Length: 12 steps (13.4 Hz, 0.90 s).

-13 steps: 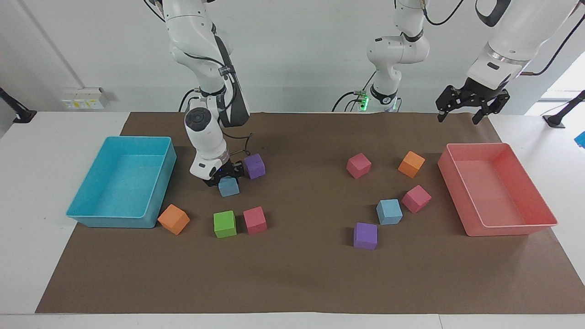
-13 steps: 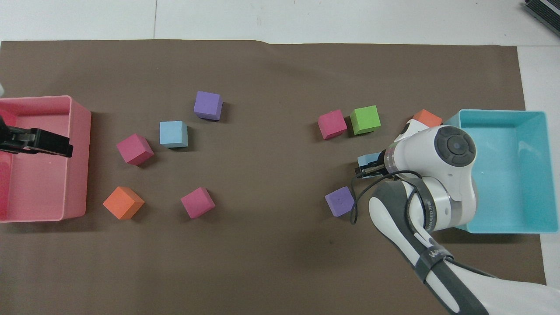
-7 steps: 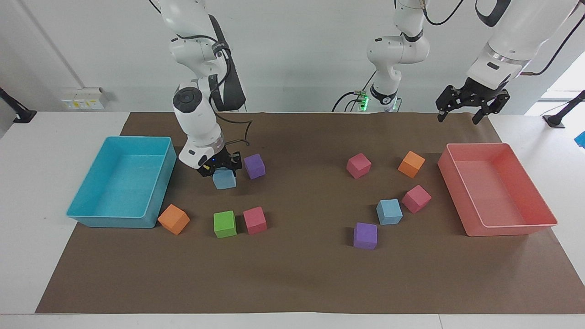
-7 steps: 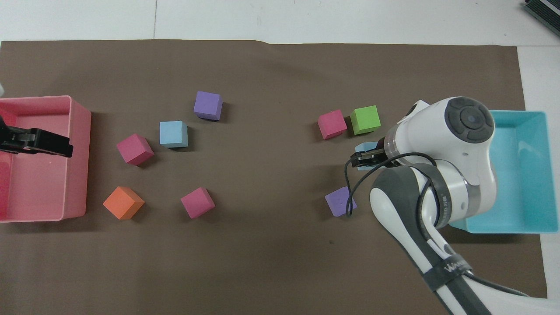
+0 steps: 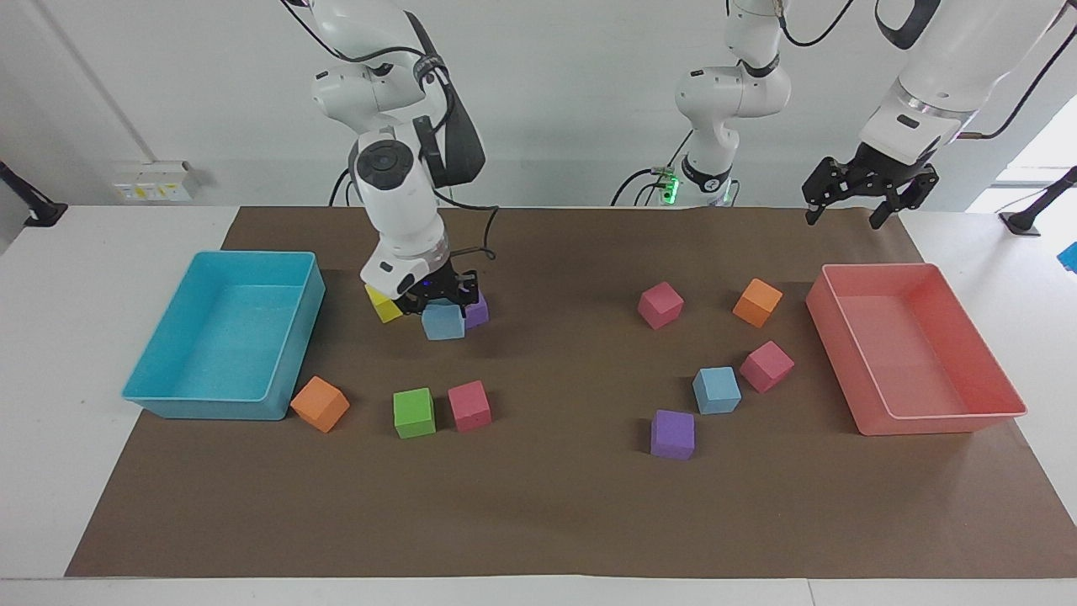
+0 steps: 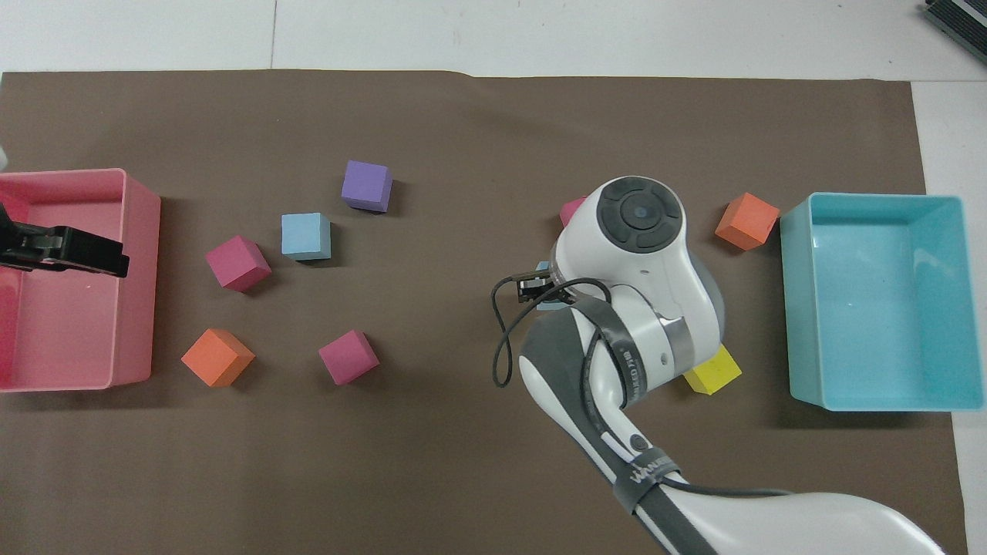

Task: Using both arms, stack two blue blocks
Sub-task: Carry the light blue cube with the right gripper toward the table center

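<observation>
In the facing view, you have the right gripper (image 5: 442, 305) up off the brown mat (image 5: 538, 505), its jaws closed on a blue block (image 5: 443, 321) that hangs well clear of the surface. It is over the mat near the turquoise tray (image 5: 223, 404), with a purple block (image 5: 478, 312) and a yellow block (image 5: 383, 305) partly hidden beneath it. The second blue block (image 5: 716, 390) sits on the mat toward the left arm's end of the table, just beside a pink block (image 5: 766, 366) and near another purple block (image 5: 672, 434). Your left gripper (image 5: 850, 215) waits high above the table, close to the pink tray (image 5: 934, 421), jaws spread wide with nothing between them.

In the overhead view, the right arm's wrist covers most of the held blue block (image 6: 544, 270); only a sliver shows by the right gripper (image 6: 536, 287). The yellow block (image 6: 713, 371) peeks out beside the arm, nearer the robots than the orange block (image 6: 746, 221). The second blue block (image 6: 306, 236) lies flat on the mat, between the pink block (image 6: 237, 263) and the purple block (image 6: 367, 185). The left gripper (image 6: 116, 264) hangs over the pink tray (image 6: 143, 308).
</observation>
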Motion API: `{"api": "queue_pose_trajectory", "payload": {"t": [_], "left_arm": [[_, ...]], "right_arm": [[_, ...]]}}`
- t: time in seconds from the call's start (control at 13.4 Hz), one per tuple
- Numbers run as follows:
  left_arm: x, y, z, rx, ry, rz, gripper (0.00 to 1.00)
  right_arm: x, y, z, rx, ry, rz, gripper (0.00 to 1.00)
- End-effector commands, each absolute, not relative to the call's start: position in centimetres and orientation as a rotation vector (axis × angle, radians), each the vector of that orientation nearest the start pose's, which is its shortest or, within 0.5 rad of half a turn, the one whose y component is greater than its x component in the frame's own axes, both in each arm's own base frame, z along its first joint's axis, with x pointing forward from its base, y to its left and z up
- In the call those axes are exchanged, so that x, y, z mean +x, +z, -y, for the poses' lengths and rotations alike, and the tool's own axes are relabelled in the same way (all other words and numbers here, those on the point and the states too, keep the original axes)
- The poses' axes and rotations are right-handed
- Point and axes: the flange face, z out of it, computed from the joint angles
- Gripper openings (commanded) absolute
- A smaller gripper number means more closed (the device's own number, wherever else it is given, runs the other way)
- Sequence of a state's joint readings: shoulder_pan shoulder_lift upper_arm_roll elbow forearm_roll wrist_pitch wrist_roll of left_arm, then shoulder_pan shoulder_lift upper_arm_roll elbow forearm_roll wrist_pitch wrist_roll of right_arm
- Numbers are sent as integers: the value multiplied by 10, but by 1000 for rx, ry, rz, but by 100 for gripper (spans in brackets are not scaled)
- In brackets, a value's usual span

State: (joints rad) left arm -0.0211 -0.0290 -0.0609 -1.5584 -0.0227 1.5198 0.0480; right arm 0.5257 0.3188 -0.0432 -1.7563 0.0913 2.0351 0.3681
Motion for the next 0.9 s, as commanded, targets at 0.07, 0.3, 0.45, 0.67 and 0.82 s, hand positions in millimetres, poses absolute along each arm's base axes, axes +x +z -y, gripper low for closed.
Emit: {"api": "queue_pose_trajectory", "payload": {"t": [0.07,0.3,0.45,0.67,0.82], "left_arm": [[531,643,47,-3147,5,-206,100],[531,643,47,-3150,8,-202,100],[531,643,47,-3150,5,-202,100],[533,644,47,-3152,1,-205,100],[533,644,47,-3152,3,-200,100]], "right_arm": [[576,357,-359,-3140,75,32,0],[569,343,-380,-3134,53,63,0],[563,330,-394,-3132,46,89,0],[565,327,-393,-3114,6,117,0],[561,318,-398,-3108,-4,160,0]]}}
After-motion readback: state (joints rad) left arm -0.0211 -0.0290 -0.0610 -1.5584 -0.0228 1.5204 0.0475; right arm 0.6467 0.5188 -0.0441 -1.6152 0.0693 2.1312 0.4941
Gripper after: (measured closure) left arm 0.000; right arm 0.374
